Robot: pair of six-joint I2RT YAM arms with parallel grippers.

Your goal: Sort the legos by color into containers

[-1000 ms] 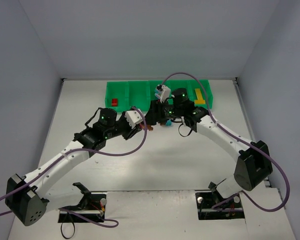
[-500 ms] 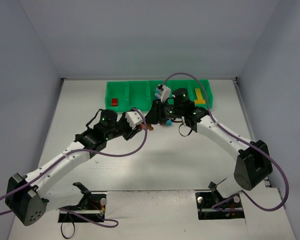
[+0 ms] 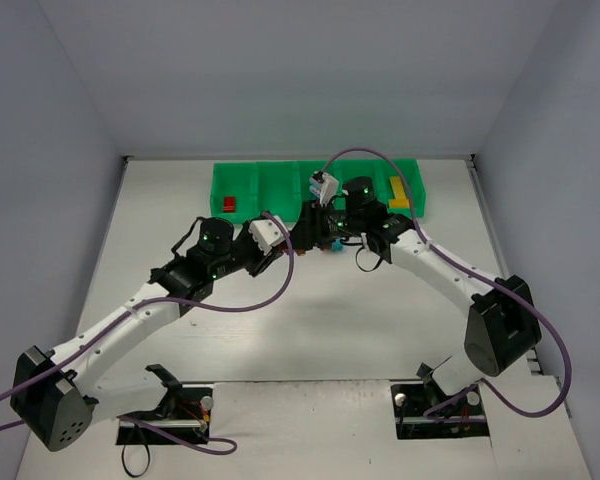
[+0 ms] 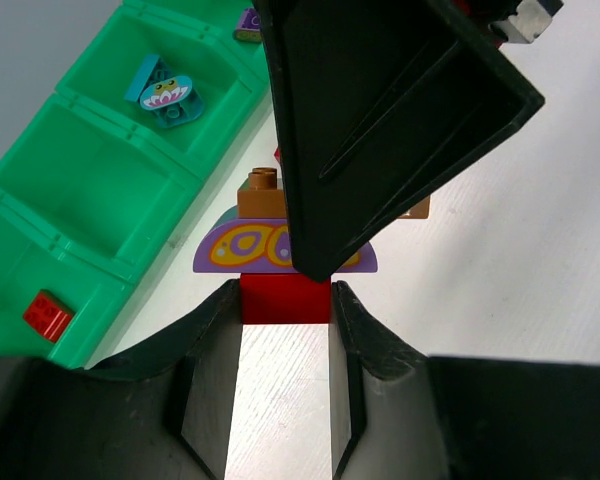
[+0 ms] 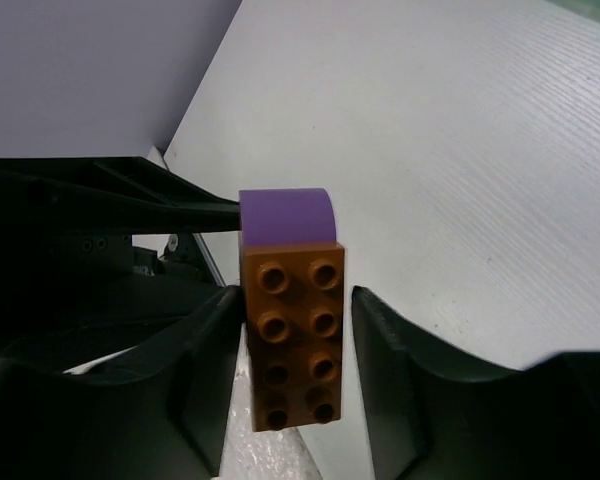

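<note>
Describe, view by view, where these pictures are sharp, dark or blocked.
Top external: even, soft light, faint arm shadows on the table. Left wrist: the right gripper, a dark bulk, blocks the middle and part of the purple piece; red brick sharp. Right wrist: brown brick crisp, fingers dark.

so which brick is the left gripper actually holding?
The red brick, clamped in the left gripper; the purple arch and brown brick sit beyond it.

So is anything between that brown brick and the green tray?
Nothing visible lies between them, but the brown brick is stacked on a purple piece and a red brick that the left gripper holds.
</note>
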